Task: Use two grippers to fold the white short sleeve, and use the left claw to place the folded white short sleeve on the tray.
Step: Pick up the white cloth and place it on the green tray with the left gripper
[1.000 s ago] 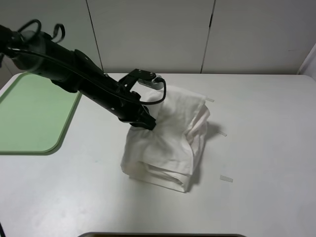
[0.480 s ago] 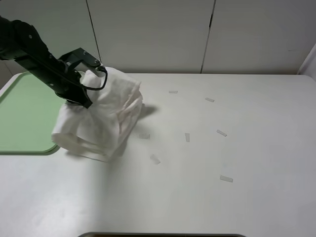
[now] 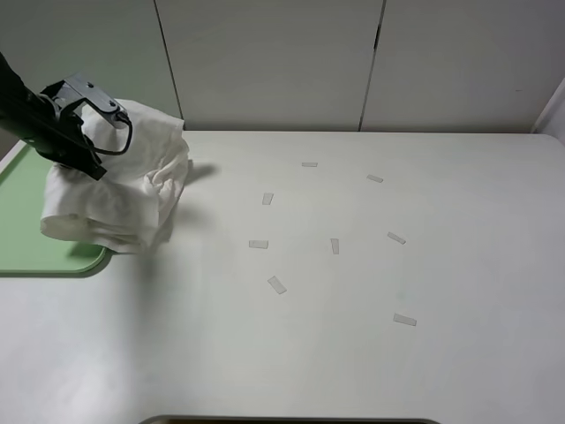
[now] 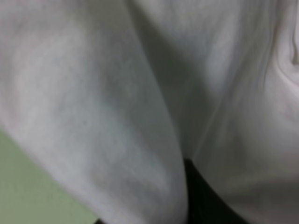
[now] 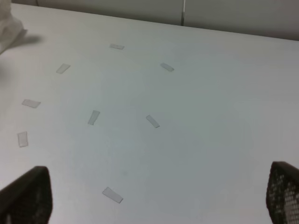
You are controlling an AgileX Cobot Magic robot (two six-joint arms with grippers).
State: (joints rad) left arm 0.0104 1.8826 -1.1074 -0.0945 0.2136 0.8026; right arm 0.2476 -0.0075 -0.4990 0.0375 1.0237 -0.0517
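While the left claw [image 3: 88, 163] stays clamped on the upper folds of the bundled white short sleeve [image 3: 119, 190], the shirt hangs below and beside it over the right edge of the pale green tray [image 3: 26, 252], part above the white table [image 3: 353, 291].

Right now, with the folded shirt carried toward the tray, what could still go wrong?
The white T-shirt hangs bunched from the left gripper, straddling the green tray's right edge, so releasing here could leave it draped over the rim. The loose folds may also open on landing. The looping black cable lies against the cloth and might snag it.
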